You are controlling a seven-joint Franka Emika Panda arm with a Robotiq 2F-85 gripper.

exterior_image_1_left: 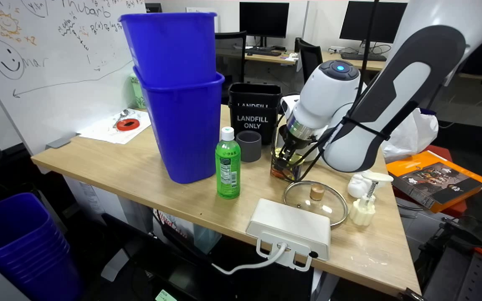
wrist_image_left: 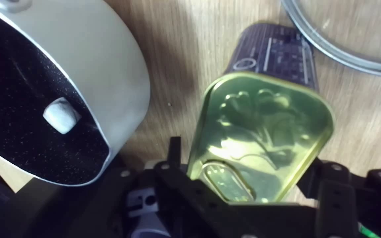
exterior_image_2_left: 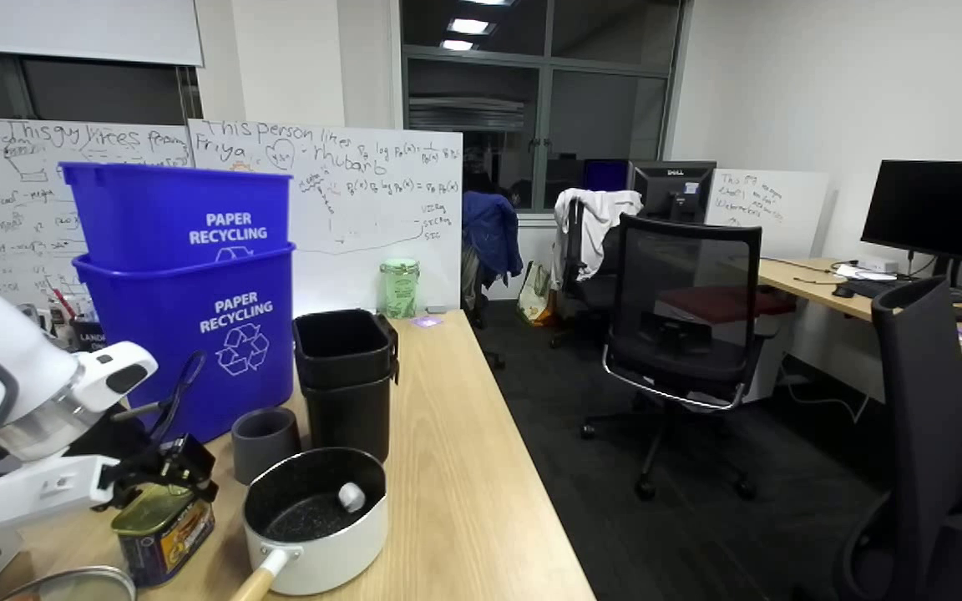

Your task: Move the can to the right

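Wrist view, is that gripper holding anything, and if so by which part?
Nothing, it seems: the gripper straddles the can, with a gap showing beside one finger.

An office-type research lab is indicated. Whiteboards [exterior_image_2_left: 381, 229] are marked with handwritten formulas [exterior_image_2_left: 402, 186] and doodles [exterior_image_1_left: 6, 59]; monitors [exterior_image_1_left: 263, 19] and keyboards [exterior_image_1_left: 262, 52] are set out on desks [exterior_image_2_left: 800, 281]; mesh-backed office chairs [exterior_image_2_left: 686, 292] are placed near them; a robot arm [exterior_image_1_left: 404, 92] is positioned over a wood-topped table [exterior_image_1_left: 132, 167].

One can [wrist_image_left: 263, 132], at least six bins [exterior_image_1_left: 178, 129]
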